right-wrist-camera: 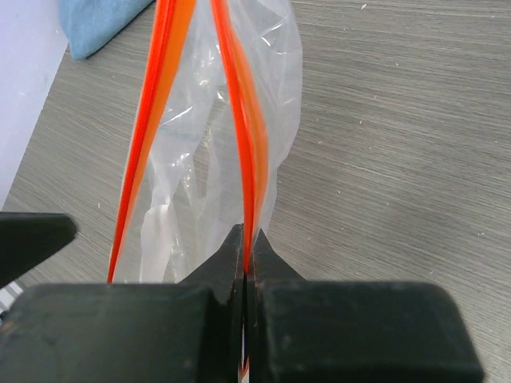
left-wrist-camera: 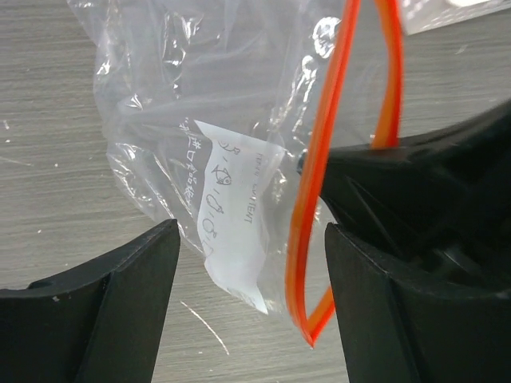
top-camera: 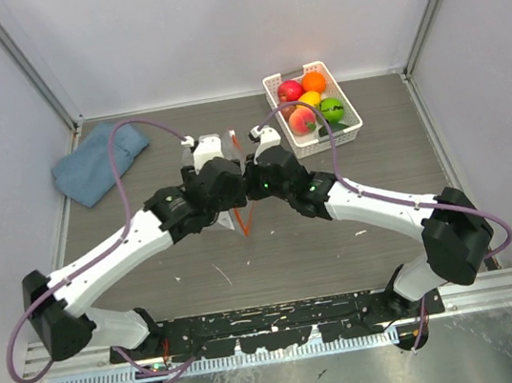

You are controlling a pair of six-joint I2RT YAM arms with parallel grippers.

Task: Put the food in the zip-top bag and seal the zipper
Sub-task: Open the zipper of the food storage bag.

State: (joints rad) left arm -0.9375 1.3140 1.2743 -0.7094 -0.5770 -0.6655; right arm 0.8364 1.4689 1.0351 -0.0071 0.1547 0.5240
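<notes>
The clear zip-top bag [left-wrist-camera: 200, 120] with its white label [left-wrist-camera: 235, 223] hangs mouth-open between my two grippers at mid-table [top-camera: 231, 219]. Its red-orange zipper [right-wrist-camera: 239, 120] is parted into two strips. My right gripper [right-wrist-camera: 245, 239] is shut on one zipper strip. The other strip [right-wrist-camera: 152, 120] hangs free to its left. My left gripper [left-wrist-camera: 251, 239] is open, its jaws either side of the label and a zipper strip [left-wrist-camera: 319, 183], touching neither. The food sits in the white basket [top-camera: 354, 126]: red [top-camera: 290, 90], orange [top-camera: 314, 81], yellow [top-camera: 309, 99], peach [top-camera: 301, 121] and green [top-camera: 331, 109] fruits.
A blue folded cloth [top-camera: 97, 162] lies at the back left, also at the top left of the right wrist view [right-wrist-camera: 96, 24]. The basket stands at the back right by the wall. Both arms meet at mid-table, wrists nearly touching. Walls close in the table on three sides.
</notes>
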